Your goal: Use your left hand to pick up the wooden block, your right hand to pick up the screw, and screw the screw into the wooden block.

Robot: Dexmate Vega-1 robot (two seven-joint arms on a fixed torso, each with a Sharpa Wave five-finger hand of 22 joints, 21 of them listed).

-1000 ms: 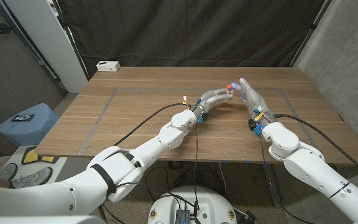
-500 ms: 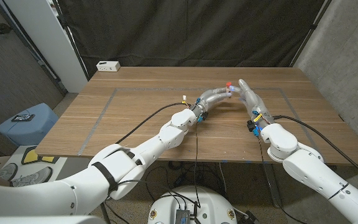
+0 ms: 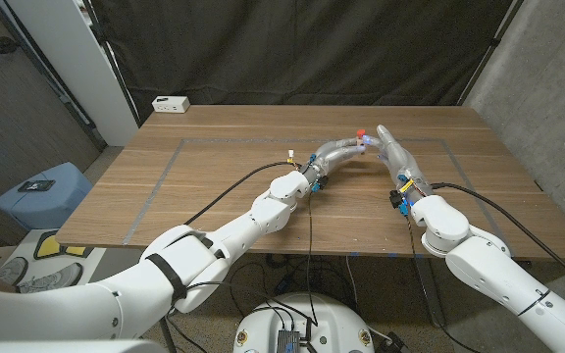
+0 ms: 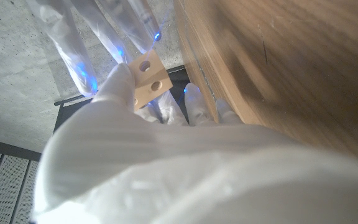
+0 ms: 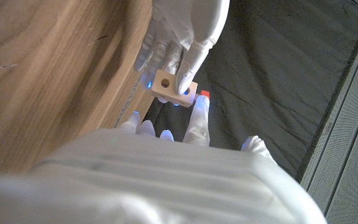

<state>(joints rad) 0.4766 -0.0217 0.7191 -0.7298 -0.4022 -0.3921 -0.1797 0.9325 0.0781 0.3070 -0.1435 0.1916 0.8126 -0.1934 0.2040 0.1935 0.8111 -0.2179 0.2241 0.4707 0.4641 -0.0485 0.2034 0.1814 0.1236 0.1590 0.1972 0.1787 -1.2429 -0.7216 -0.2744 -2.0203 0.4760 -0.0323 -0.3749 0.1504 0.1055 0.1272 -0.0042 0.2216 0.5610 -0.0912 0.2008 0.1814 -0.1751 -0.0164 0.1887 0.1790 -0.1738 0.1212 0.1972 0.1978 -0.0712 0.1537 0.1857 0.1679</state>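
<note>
Head view has both hands meeting over the far middle of the counter point(image 3: 214, 186). Left hand point(image 3: 336, 154) pinches the wooden block point(image 5: 174, 87) in its fingers point(image 5: 187, 70), holes visible, up off the wood. Right hand point(image 3: 390, 149) sits right against it, the red-headed screw point(image 5: 204, 93) at its fingers point(image 5: 198, 121), touching the block's edge. White box point(image 3: 171, 103) sits in the far left corner.

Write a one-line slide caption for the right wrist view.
Left hand holds the wooden block with the red-headed screw at its edge, the open right hand beside it.
</note>
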